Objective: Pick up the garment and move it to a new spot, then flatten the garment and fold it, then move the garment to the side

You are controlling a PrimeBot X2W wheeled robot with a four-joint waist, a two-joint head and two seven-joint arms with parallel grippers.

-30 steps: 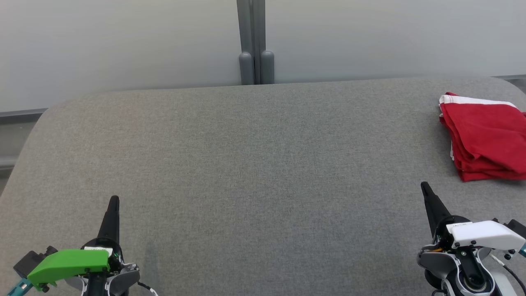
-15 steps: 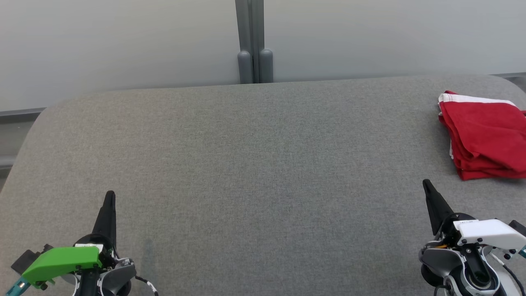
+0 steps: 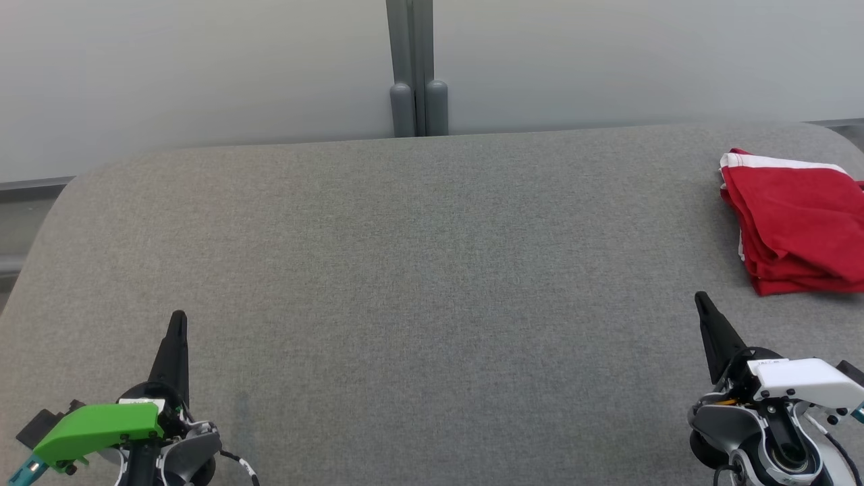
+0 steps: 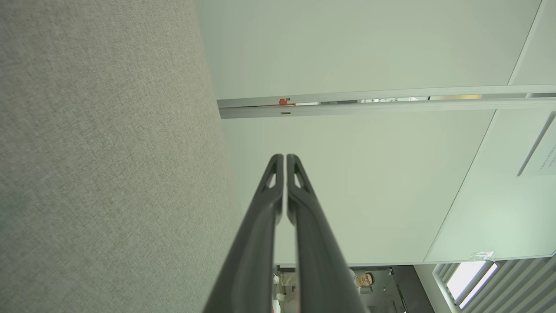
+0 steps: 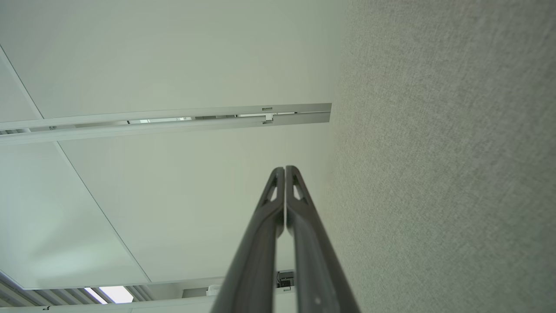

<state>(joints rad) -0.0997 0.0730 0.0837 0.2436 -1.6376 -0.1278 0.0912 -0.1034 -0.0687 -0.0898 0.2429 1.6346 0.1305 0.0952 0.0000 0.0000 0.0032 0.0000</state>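
The garment [image 3: 800, 223] is red with a white band along its far edge. It lies folded in a neat stack at the far right of the grey table [image 3: 418, 270], partly cut off by the head view's right edge. My left gripper [image 3: 178, 318] rests at the lower left, shut and empty, fingers pointing away from me. At the lower right my right gripper [image 3: 700, 298] is shut and empty too, a short way in front of the garment and apart from it. Both wrist views show closed fingertips, left [image 4: 284, 157] and right [image 5: 284, 169], with nothing between them.
The table's far edge meets a pale wall with a grey post [image 3: 417, 67] at its middle. The table corners are rounded. A person [image 4: 365, 280] shows at the bottom of the left wrist view, far off.
Both grippers have moved slightly toward the top of the head view, the left one more. The garment lies where it was.
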